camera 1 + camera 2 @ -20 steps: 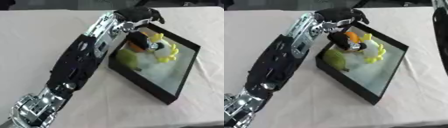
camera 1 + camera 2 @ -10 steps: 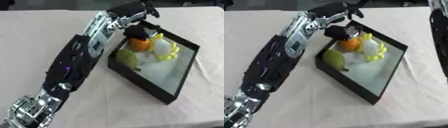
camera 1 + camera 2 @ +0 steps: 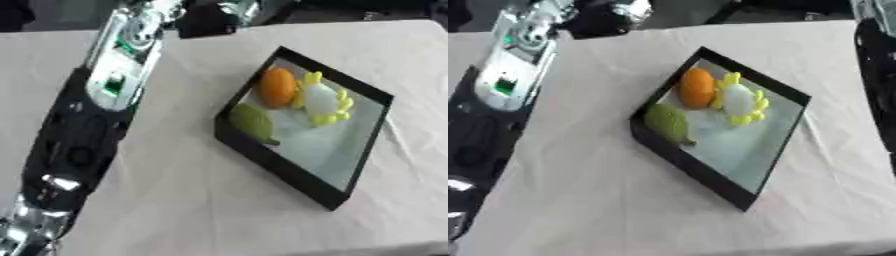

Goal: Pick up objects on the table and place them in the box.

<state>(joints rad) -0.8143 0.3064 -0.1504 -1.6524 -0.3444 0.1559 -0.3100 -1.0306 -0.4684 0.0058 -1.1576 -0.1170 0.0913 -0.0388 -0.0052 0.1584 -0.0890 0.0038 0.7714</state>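
A black box [image 3: 262, 154] with a pale floor lies askew on the white tablecloth. Inside its far end are an orange fruit [image 3: 277, 88], a white and yellow toy [image 3: 321, 100] and a green fruit [image 3: 251, 122] against the left wall. My left arm [image 3: 114, 85] stretches up the left side of the view. Its hand [image 3: 208, 19] is a dark blur at the far table edge, up and left of the box and apart from it. Whether it holds anything is hidden. My right hand does not show.
A dark part of my right arm [image 3: 878, 75] runs down the right edge of the right eye view. The white tablecloth [image 3: 192, 210] spreads in front of and left of the box. The table's far edge [image 3: 350, 22] lies just past the box.
My left hand has drawn back from over the box's far end towards the far table edge. The fruits and the toy stay in the box. The picture has shifted.
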